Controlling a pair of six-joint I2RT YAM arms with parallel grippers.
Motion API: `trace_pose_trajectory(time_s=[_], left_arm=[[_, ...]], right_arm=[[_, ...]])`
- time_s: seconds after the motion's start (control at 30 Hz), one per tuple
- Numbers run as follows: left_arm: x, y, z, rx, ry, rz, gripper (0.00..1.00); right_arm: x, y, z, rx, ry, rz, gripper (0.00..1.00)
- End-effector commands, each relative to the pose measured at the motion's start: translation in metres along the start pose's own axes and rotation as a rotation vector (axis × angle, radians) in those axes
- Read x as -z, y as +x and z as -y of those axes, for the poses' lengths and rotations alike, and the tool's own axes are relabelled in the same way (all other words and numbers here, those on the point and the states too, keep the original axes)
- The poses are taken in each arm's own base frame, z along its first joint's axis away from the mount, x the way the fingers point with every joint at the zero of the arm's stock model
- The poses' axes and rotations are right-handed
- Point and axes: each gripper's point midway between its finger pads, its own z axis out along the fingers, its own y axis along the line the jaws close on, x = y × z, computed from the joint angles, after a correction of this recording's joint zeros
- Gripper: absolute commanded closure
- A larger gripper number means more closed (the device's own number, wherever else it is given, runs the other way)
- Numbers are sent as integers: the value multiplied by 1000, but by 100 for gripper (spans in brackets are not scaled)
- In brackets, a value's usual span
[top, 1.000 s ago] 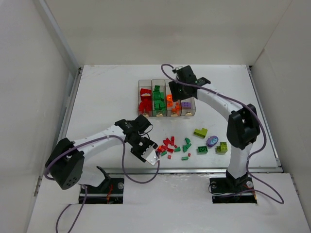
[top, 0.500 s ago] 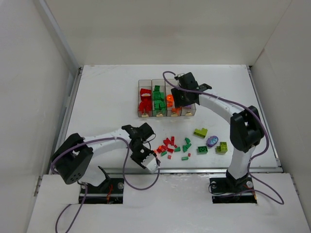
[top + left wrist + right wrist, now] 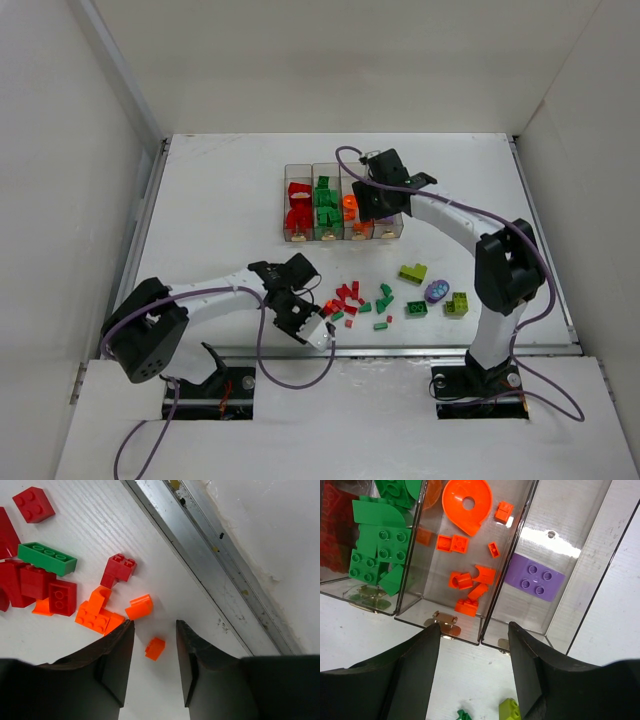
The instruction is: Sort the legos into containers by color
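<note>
Left wrist view: left hand [image 3: 155,626] points down, straddling a small orange brick [image 3: 155,648].

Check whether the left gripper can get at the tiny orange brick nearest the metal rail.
Probably yes. The left gripper hangs right over the tiny orange brick, which lies loose between its open jaws, apart from the other orange pieces and the metal rail.

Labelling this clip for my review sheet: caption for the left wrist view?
Left gripper, jaws apart, straddles a small orange piece beside red, orange and green legos near the metal rail.
</note>
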Motion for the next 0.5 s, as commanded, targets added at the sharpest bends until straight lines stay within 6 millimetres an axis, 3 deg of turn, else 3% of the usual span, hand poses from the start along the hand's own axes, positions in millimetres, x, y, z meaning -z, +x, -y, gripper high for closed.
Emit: trace_pose_trajectory(time_s=[0.0,0.07,0.2,0.37,0.47], left_arm=[[1,5,10,-12,22,-29,63],[4,13,7,-18,9,-56,57],[6,31,1,-63,-8,-110,56],[4,32,2,-71,3,-111,74],[4,32,1,-95,4,-111,75]], right_arm=[[19,-25,-2,-22,-18,93,38],[19,-25,-2,-22,-18,93,38],[19,-25,-2,-22,-18,93,38],[18,-21,-2,-22,-17,84,38],[15,-19,3,-29,-10,83,38]])
